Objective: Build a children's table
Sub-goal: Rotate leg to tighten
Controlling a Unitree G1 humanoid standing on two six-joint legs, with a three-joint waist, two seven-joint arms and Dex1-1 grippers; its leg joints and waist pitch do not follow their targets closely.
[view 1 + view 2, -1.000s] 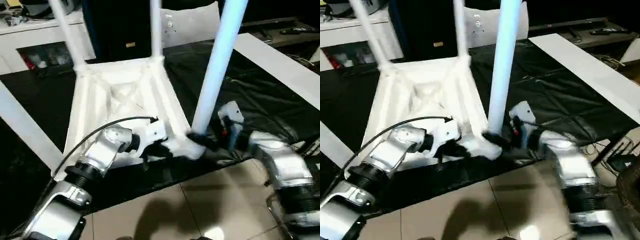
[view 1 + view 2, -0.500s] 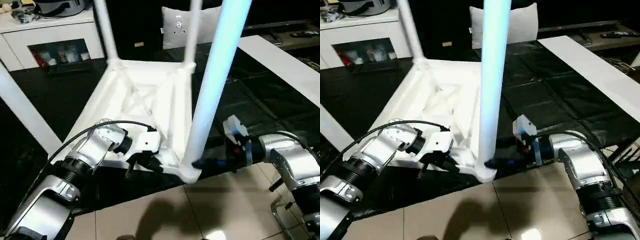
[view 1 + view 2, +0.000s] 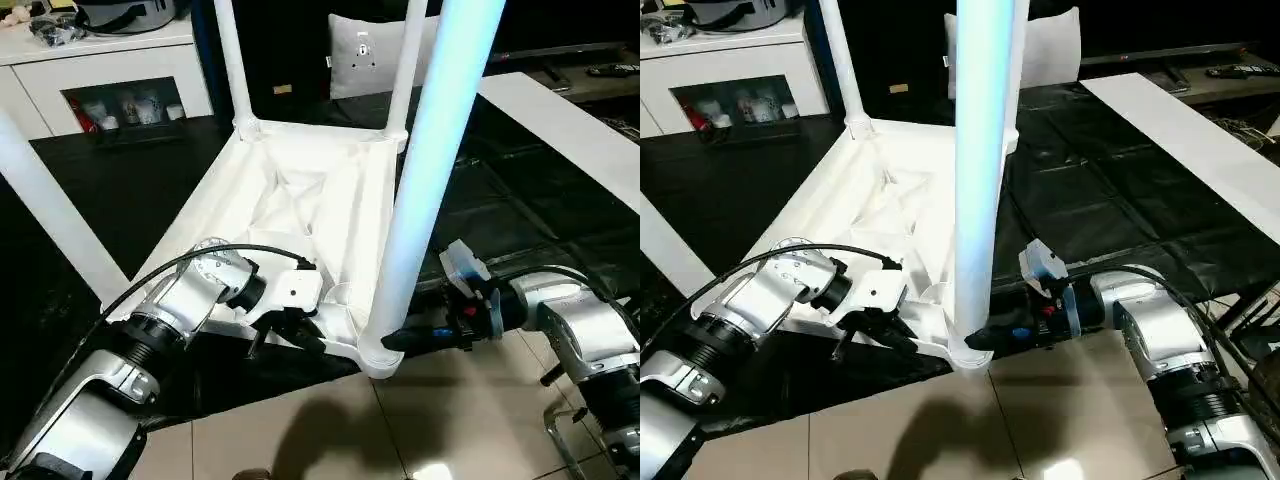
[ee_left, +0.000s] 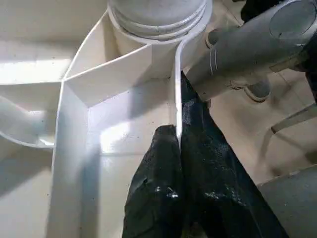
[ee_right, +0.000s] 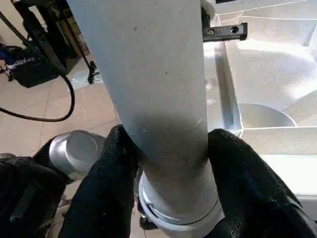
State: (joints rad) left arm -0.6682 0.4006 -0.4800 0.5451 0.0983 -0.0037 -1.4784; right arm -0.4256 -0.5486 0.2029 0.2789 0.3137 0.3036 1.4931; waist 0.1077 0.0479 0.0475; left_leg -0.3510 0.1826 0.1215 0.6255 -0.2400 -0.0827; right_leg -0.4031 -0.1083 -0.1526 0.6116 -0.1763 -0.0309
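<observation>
The white table top (image 3: 300, 200) lies upside down on a black sheet, ribbed underside up. Legs stand in its corner sockets: two far ones (image 3: 232, 60) (image 3: 408, 70), one at the left (image 3: 50, 220) and the near leg (image 3: 430, 170). My right gripper (image 3: 395, 340) is shut on the near leg just above its socket; the black fingers (image 5: 109, 188) press both sides of the leg (image 5: 148, 74). My left gripper (image 3: 300, 328) is shut on the top's near rim, pinching the thin wall (image 4: 176, 99) beside that socket.
A white cabinet with a glass door (image 3: 110, 80) stands at the back left and a grey cushion (image 3: 365, 50) at the back. A long white board (image 3: 570, 130) lies on the black sheet (image 3: 520, 210) to the right. Tiled floor (image 3: 400, 430) is nearest me.
The head camera has shifted, so the whole picture moved. My right forearm has swung to reach the near leg's base from the side. Both grippers keep their holds.
</observation>
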